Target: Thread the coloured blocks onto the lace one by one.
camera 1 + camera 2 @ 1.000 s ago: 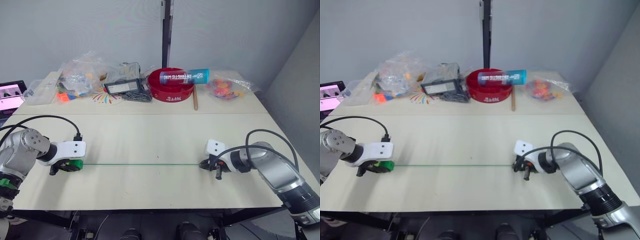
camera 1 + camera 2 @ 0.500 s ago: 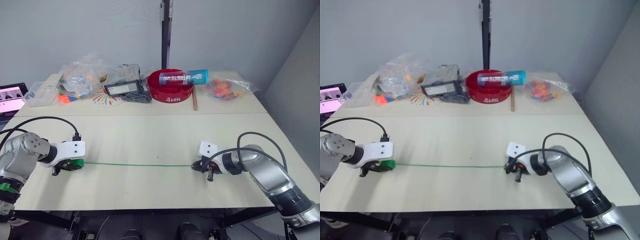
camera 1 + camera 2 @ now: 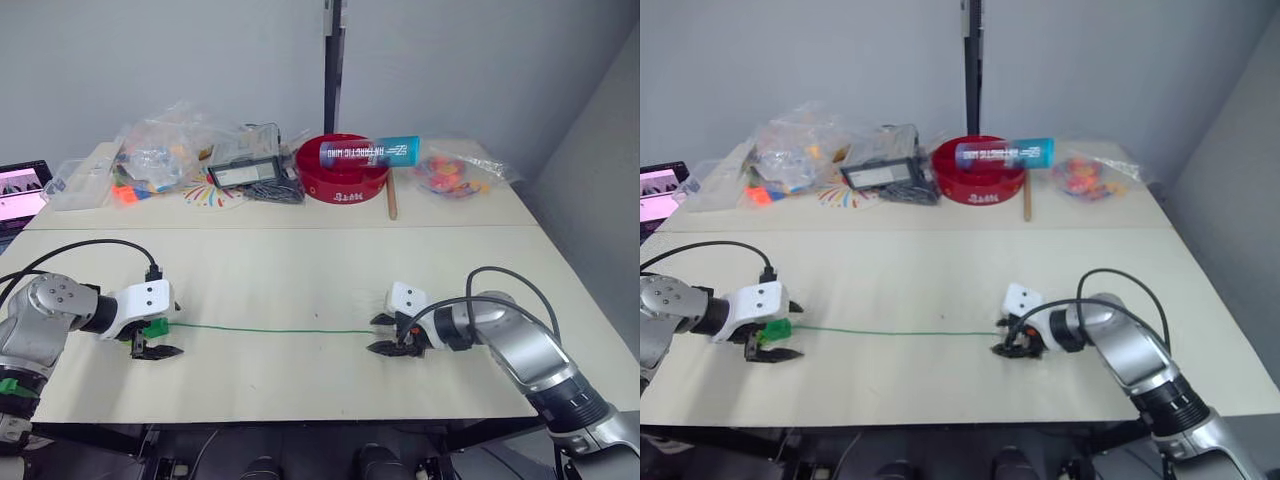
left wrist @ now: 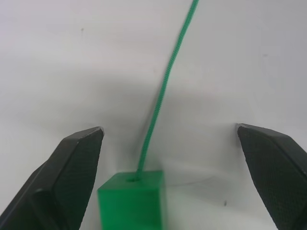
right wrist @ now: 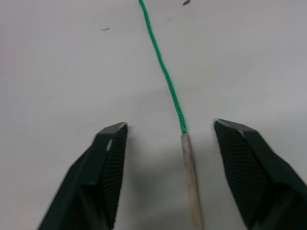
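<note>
The lace [image 3: 270,329] is lying straight across the worktop [image 3: 300,270], in front of the red bowl [image 3: 342,172]. A green block [image 4: 132,201] is sitting on its left end, between the spread fingers of the left claw [image 3: 152,340]; the pale tip [image 5: 191,179] is lying between the spread fingers of the right claw [image 3: 384,335]. Neither claw is gripping anything. The cord looks limp and light, so the stiff tip is probably the best hold for threading; the small block seems likely to slip when pinched.
</note>
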`<action>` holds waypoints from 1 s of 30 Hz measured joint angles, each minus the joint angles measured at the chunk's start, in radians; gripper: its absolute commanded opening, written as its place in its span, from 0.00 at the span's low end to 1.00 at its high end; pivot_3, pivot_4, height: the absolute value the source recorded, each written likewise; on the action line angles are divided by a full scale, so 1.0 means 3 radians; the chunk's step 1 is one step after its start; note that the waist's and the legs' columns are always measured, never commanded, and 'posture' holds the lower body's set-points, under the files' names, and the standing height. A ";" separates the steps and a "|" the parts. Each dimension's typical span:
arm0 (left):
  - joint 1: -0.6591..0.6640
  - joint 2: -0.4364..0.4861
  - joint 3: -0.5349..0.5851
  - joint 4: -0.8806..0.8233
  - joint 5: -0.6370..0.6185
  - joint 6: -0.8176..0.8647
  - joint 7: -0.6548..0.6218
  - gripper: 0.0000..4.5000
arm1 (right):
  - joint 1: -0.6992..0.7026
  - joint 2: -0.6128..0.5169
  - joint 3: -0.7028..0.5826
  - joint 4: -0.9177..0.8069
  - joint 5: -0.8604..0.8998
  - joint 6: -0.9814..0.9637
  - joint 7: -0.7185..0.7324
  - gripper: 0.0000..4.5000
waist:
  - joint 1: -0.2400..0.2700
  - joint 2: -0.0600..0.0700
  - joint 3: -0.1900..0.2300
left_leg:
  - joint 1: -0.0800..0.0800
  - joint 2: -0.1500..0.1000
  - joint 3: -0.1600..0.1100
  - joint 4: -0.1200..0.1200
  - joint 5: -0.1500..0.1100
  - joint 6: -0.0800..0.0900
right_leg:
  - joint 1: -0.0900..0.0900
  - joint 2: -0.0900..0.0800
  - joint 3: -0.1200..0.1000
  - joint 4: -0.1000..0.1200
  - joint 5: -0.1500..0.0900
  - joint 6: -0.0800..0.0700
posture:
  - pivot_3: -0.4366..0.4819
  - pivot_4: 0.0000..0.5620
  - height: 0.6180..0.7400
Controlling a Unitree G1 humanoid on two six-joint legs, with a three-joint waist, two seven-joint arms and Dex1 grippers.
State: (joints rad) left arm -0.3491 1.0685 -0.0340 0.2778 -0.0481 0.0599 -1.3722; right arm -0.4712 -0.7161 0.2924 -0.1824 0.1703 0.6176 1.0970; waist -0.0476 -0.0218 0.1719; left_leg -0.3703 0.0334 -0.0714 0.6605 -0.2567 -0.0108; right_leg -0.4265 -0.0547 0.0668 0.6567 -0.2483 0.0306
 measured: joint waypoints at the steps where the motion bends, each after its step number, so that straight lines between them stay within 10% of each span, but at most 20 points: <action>1: 0.0061 0.0036 0.0075 -0.0052 -0.0084 0.0062 -0.0026 1.00 | -0.0015 -0.0016 -0.0062 -0.0028 0.0053 0.0001 0.0025 0.97 | -0.0004 -0.0005 0.0003 | 0.0000 0.0001 0.0000 0.0000 0.0000 0.0001 | -0.0001 0.0000 0.0000 0.0001 0.0000 0.0000 | 0.48 0.27 0.92; 9: 0.0519 0.0164 0.1041 -0.0388 -0.0854 0.0656 -0.0039 1.00 | 0.0106 -0.0055 -0.0656 -0.0377 0.0563 0.0082 0.0006 0.99 | 0.0008 -0.0013 0.0009 | -0.0001 0.0002 -0.0001 0.0000 -0.0002 0.0002 | 0.0000 -0.0001 -0.0003 -0.0002 0.0000 0.0000 | 0.48 0.27 0.92; 23: 0.1993 -0.0906 0.2666 -0.1100 -0.1459 0.1133 0.0958 1.00 | 0.1503 0.0040 -0.2013 -0.0639 0.1084 0.0126 -0.0609 0.99 | 0.0014 -0.0020 0.0008 | 0.0007 -0.0001 0.0003 -0.0002 -0.0003 0.0001 | 0.0011 -0.0007 -0.0002 -0.0007 0.0000 0.0001 | 0.48 0.27 0.92; 30: 0.2351 -0.1069 0.2870 -0.1047 -0.1533 0.1010 0.1099 1.00 | 0.1908 0.0079 -0.2243 -0.0377 0.1060 -0.0235 -0.0641 0.99 | 0.0014 -0.0021 0.0008 | 0.0009 -0.0001 0.0005 -0.0002 -0.0003 0.0000 | 0.0012 -0.0007 -0.0001 -0.0010 -0.0009 0.0013 | 0.48 0.27 0.92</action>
State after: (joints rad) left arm 0.3561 0.7478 0.8269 -0.0364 -0.5079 0.3630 -1.0424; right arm 0.1011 -0.6923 -0.3805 -0.2953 0.4882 0.5472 0.9046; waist -0.0434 -0.0281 0.1742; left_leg -0.3677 0.0332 -0.0699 0.6601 -0.2574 -0.0107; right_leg -0.4228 -0.0567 0.0664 0.6538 -0.2509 0.0346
